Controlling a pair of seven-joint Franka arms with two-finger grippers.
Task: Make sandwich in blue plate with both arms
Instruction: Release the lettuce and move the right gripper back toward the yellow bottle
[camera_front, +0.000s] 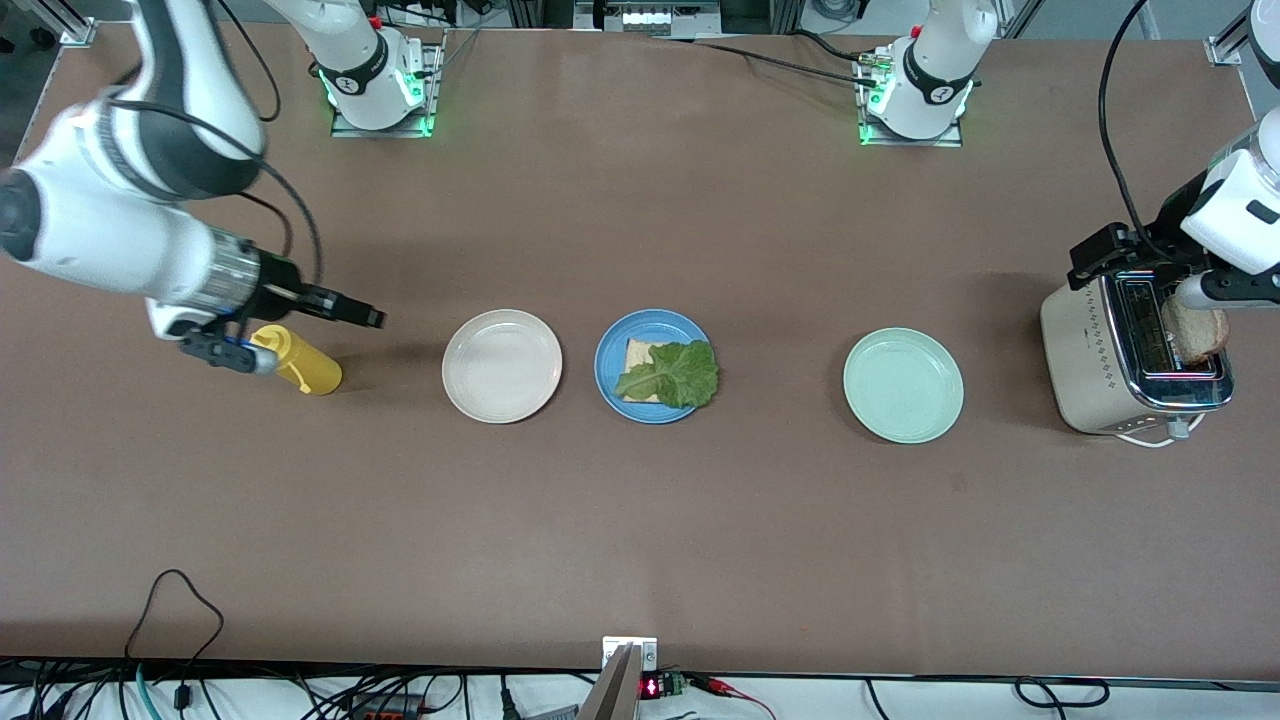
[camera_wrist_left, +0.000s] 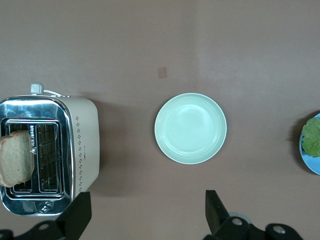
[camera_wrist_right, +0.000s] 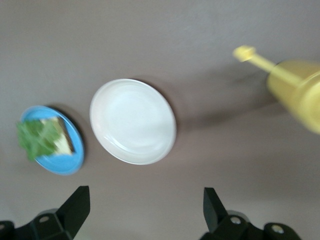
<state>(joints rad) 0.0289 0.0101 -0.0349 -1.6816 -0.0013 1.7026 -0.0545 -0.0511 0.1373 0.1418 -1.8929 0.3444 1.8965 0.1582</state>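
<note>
The blue plate (camera_front: 612, 352) holds bread under ruffled lettuce (camera_front: 672, 373) — seemingly no top slice — both jaws wide, empty.

Even overhead light, soft shadows beside plates; right wrist view motion-blurred, the front and left wrist views sharp

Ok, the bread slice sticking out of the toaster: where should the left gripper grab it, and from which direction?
Grip the exposed top of the bread slice, coming straight down from above. It stands upright in a slot of the toaster with only its upper part showing, so the open left gripper should probably pinch its flat faces and lift it out.
</note>
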